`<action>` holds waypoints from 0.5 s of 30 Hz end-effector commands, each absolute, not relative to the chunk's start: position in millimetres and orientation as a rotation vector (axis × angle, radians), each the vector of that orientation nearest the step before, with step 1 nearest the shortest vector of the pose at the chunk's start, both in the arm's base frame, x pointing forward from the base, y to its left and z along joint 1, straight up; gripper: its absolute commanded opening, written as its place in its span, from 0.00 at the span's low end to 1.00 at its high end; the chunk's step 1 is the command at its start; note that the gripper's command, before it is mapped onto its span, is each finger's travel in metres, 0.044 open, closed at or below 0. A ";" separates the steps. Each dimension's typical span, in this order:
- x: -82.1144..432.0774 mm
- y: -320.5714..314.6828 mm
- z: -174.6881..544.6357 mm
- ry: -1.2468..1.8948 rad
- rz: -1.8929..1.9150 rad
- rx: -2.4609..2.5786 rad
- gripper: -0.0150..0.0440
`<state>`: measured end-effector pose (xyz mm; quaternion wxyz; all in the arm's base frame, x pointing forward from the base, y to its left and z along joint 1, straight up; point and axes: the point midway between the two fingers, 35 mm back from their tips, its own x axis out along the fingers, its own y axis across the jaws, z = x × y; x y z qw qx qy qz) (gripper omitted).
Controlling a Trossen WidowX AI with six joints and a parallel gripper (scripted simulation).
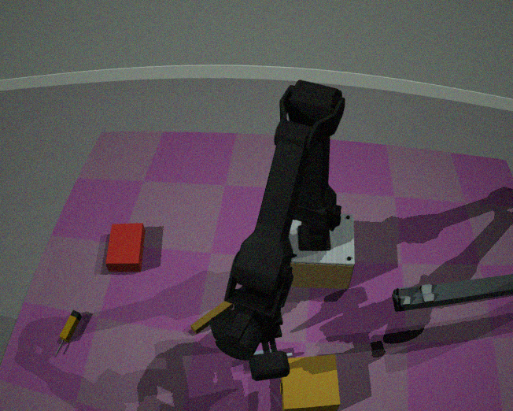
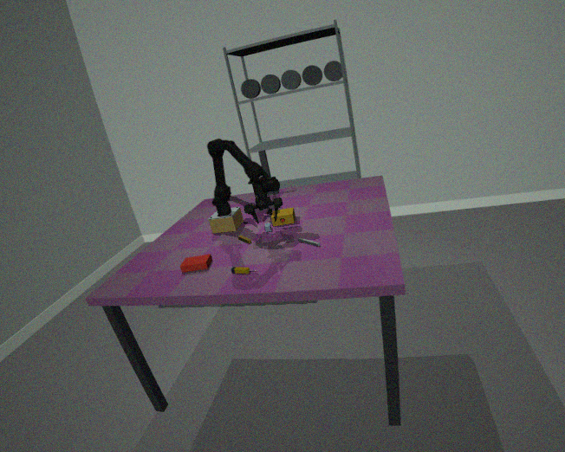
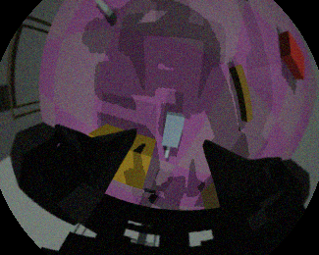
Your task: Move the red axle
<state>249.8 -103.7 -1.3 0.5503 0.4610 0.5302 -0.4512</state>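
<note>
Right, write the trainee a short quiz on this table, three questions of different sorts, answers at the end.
1. True or false: the gripper is closed on the red block.
2. Multiple choice: in the wrist view, what colour is the small block lying beyond the fingertips, between the two fingers' lines?
a) light blue
b) green
c) orange
3. Fill in the blank: in the top view, the thin-tipped tool near the red block has a ____ handle with a dark end.

Key: 1 false; 2 a; 3 yellow
</note>
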 end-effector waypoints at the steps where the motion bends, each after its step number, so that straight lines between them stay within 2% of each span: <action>1: 247.0 -103.6 -6.0 1.258 -1.080 1.091 1.00; 15: 247.9 -104.0 -26.8 1.258 -1.080 1.091 1.00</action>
